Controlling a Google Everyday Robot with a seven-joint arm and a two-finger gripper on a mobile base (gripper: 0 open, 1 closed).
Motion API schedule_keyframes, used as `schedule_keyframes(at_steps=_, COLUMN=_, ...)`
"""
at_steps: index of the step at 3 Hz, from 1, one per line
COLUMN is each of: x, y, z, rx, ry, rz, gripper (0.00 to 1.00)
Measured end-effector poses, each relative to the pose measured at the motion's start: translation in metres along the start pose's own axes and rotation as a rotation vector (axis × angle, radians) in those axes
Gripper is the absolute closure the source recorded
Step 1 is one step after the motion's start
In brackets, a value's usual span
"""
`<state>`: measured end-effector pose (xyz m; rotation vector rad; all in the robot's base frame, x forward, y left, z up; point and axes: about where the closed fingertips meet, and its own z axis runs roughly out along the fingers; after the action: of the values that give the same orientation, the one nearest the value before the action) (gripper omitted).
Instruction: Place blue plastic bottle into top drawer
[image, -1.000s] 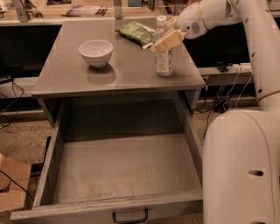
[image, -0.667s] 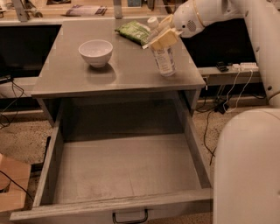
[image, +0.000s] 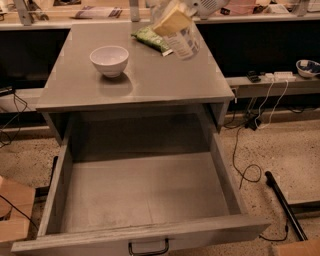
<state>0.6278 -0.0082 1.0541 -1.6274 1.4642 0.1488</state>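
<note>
The blue plastic bottle (image: 183, 43) is a clear bottle with a pale label. It hangs tilted in the air above the back right of the cabinet top (image: 150, 80). My gripper (image: 172, 21), with tan finger pads, is shut on the bottle's upper part at the top of the view; the cap is just up and left of it. The top drawer (image: 145, 192) is pulled fully open below, with a bare grey inside and a dark handle (image: 148, 247) on its front panel.
A white bowl (image: 109, 60) stands on the left of the cabinet top. A green snack packet (image: 150, 39) lies at the back, just left of the bottle. Cables (image: 245, 165) and a dark bar (image: 285, 205) lie on the floor to the right.
The bottle stood on the cabinet top with the gripper around it; now it is lifted off and tilted. The big white arm body has left the right of the view.
</note>
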Motion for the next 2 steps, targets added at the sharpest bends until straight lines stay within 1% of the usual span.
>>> schedule_keyframes(at_steps=1, x=-0.014, y=0.074, z=0.027, rx=-0.145, ry=0.033, rz=-0.023, gripper=1.0)
schedule_keyframes(at_steps=2, x=0.004, y=0.104, z=0.049, rx=-0.216, ry=0.064, rz=-0.013, gripper=1.0)
